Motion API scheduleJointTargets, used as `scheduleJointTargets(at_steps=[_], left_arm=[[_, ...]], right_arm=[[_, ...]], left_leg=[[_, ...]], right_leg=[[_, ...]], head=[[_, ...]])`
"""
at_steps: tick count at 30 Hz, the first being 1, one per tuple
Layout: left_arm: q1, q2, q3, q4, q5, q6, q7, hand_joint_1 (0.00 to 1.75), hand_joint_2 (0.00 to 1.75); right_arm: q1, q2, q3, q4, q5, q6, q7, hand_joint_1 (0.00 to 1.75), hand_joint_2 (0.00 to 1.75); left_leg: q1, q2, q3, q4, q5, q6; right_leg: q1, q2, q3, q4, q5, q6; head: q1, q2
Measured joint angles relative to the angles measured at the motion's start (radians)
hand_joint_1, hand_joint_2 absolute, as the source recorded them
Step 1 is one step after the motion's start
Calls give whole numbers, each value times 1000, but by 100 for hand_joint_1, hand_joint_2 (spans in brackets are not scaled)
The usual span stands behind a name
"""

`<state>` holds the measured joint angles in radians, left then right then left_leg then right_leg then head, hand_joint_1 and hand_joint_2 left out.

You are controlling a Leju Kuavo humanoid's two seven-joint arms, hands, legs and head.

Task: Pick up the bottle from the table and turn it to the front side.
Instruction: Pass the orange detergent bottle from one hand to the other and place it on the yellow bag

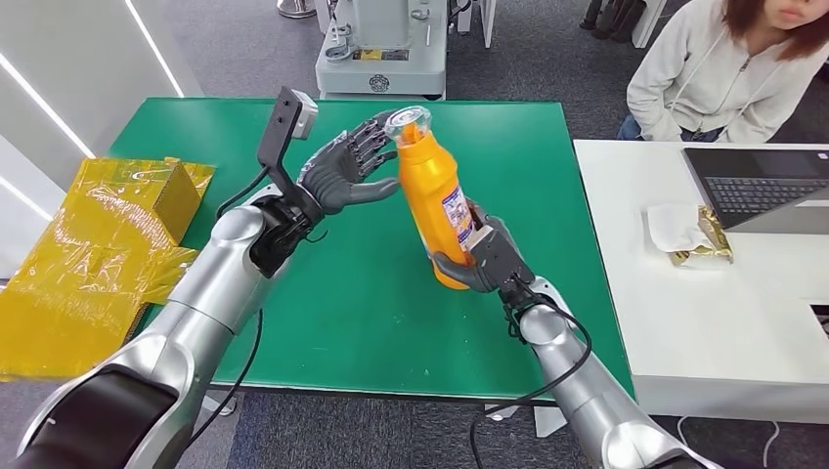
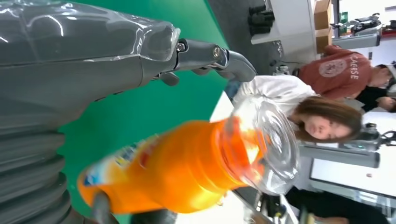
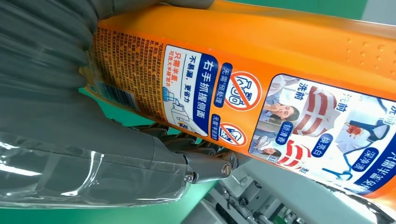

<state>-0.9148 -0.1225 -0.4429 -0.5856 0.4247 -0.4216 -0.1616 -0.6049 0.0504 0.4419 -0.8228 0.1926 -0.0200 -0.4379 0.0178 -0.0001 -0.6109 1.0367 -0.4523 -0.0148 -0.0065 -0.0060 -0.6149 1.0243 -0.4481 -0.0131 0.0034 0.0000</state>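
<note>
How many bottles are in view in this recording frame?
1. The orange bottle is lifted above the green table, gripped low by the right hand, with the left hand near its clear cap. Nothing suggests another is hidden.

right hand point(image 1: 486, 256) is wrapped around the bottle point(image 1: 431, 186) low on its body, holding it raised and tilted. left hand point(image 1: 344, 168) is beside its neck, fingers spread, possibly touching it.
</note>
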Motion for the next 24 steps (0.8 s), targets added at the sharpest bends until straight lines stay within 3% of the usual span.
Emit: scheduleJointTargets(at_steps=[12,18,24], left_arm=[[-3,-52,-7,23,37,7,13,0,175],[20,-103,-58,23,-3,78,-16,0,175],[20,-112,-100,23,-28,114,-35,0,175]], right_arm=[[-33,54,4,67,11,-39,-1,175,175],[-41,60,3,81,47,-46,9,175,175],[-42,65,1,95,59,-47,9,175,175]], left_leg=[[0,0,0,0,0,0],[0,0,-1,0,0,0],[0,0,0,0,0,0]], right_leg=[[0,0,0,0,0,0],[0,0,0,0,0,0],[0,0,0,0,0,0]], head=[[0,0],[0,0],[0,0]])
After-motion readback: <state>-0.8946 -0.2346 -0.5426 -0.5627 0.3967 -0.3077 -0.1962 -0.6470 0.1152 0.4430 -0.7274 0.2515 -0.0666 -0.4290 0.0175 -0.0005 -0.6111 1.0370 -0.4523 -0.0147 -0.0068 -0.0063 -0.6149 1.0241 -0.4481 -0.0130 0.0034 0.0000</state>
